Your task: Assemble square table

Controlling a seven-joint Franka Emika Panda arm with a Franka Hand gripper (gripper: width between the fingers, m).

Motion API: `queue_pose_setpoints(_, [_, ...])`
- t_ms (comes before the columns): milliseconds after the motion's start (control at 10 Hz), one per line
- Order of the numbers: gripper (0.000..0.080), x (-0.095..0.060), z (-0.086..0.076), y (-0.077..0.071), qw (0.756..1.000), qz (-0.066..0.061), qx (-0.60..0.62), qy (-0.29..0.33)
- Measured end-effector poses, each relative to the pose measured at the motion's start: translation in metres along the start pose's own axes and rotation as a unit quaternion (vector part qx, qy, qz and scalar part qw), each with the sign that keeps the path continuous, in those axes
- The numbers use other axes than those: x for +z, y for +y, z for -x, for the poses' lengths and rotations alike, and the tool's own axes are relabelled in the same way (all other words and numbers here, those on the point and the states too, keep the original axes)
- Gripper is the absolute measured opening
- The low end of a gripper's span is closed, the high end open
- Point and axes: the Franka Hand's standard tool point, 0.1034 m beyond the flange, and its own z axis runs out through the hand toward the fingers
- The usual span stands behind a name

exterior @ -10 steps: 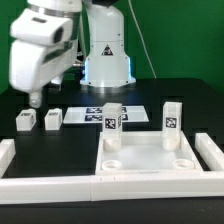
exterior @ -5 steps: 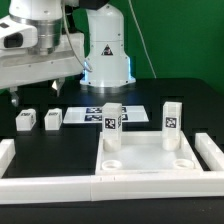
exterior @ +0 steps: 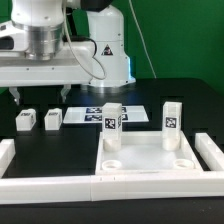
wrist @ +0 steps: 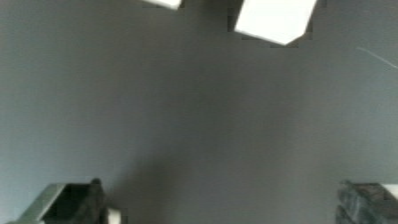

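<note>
Two fingers (exterior: pixel 17 96) of the gripper (exterior: pixel 41 97) are spread wide and hold nothing, hanging above the black table (exterior: pixel 195 100). Near the gripper, lower down on the table, sit a loose leg block (exterior: pixel 25 121) and a second leg block (exterior: pixel 53 118), just beside each other and clear of the fingers. In the wrist view, bare table shows between the fingertips, with the white blocks farther ahead. Past the second leg block, toward the exterior view's right, lies the marker board (exterior: pixel 85 116). Beyond that, well apart from the gripper, rests the square table slab (exterior: pixel 150 158), with one upright leg (exterior: pixel 112 122) and another upright leg (exterior: pixel 171 118) at its far corners. White border rails (exterior: pixel 50 185) edge the table nearer the camera than the gripper.
</note>
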Motion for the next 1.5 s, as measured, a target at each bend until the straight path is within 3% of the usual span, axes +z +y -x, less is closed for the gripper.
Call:
queue_pose_setpoints(100, [0.0649, 0.003, 0.003, -0.003, 1.000, -0.008, 0.017, -0.003])
queue_pose_setpoints(400, [0.0649, 0.003, 0.001, -0.006, 1.000, -0.009, 0.002, -0.009])
queue_pose_setpoints(600, [0.0649, 0.010, 0.009, -0.011, 0.995, -0.023, -0.004, -0.098])
queue_pose_setpoints(800, [0.0649, 0.018, 0.015, -0.007, 0.977, -0.045, 0.000, -0.209])
queue_pose_setpoints(1000, [0.0649, 0.022, 0.011, -0.008, 0.963, -0.054, -0.004, -0.264])
queue_pose_setpoints(1400, [0.0649, 0.027, 0.008, -0.014, 0.958, -0.056, -0.022, -0.281])
queue_pose_setpoints(1500, [0.0649, 0.036, 0.014, -0.015, 0.955, -0.057, -0.020, -0.292])
